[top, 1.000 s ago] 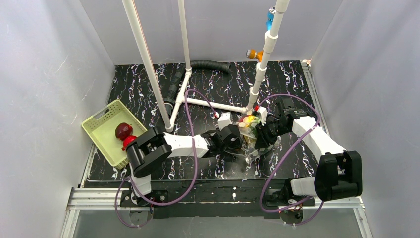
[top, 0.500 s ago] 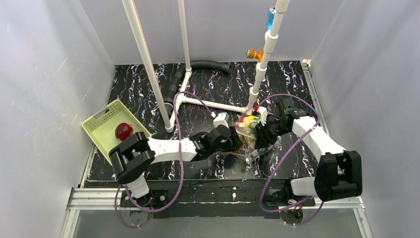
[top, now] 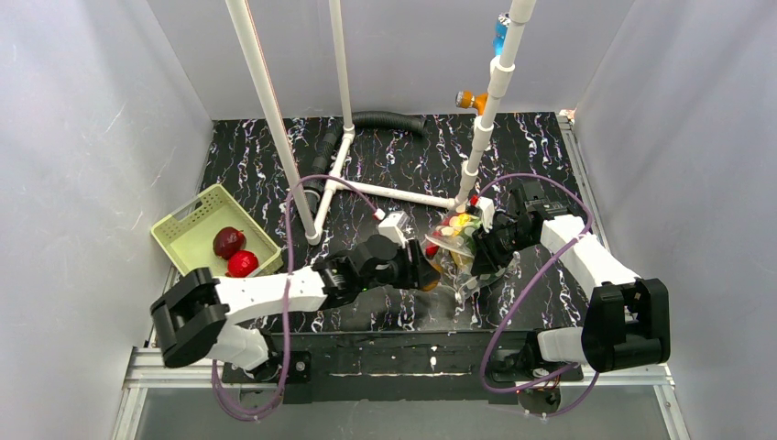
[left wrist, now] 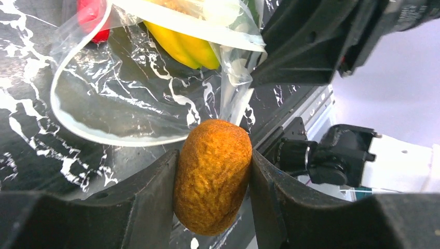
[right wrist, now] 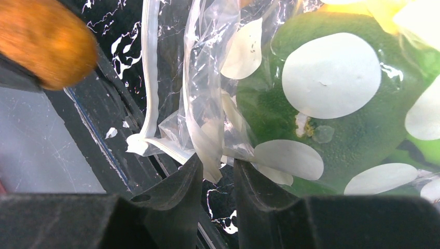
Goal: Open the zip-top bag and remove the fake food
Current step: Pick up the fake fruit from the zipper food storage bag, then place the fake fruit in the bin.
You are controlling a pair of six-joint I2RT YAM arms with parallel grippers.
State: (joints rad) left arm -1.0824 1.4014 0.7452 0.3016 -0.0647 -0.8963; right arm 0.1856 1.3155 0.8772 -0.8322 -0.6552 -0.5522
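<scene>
The bag sits a little right of centre in the overhead view, on the black marbled worktop, between the two tools and close to the foot of a white pipe. The right tool is clamped on a bunched fold of the bag's clear dotted film, with its fingers nearly together and the plastic pinched between them. The white zip strip curves away to the upper left of the right wrist view. Inside the bag, a large green piece presses against the film behind the pale round dots. From the left wrist camera the bag's mouth stands open as a wide loop. A yellow lobed piece shows inside it at the top of the frame, and a red piece in the upper left corner. The left tool is closed on an orange-brown oval piece with a rough skin (what kind of food it stands for cannot be told). The piece is held by its sides in front of the lower rim of the open mouth, low in the frame. At the left of the overhead view, well apart from the bag, a pale green basket lies on the worktop. It holds a dark red ball and a brighter red ball, which lie just beside each other.
</scene>
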